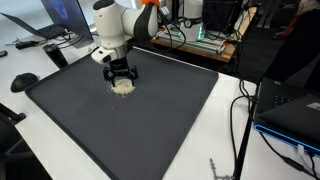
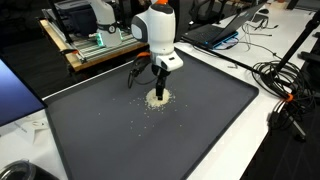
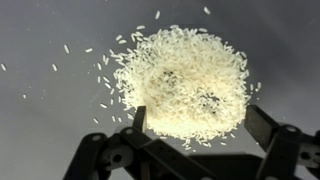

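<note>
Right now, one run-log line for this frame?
tool: open, nothing held | position: over rice pile | surface: dark mat | stray grains: scattered beside pile

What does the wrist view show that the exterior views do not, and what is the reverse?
Only the wrist view: the separate grains of the rice pile and two dark spots in it. Only the exterior views: the robot arm, the whole dark mat and cables on the white table. Both: the open end effector over the pile.
</note>
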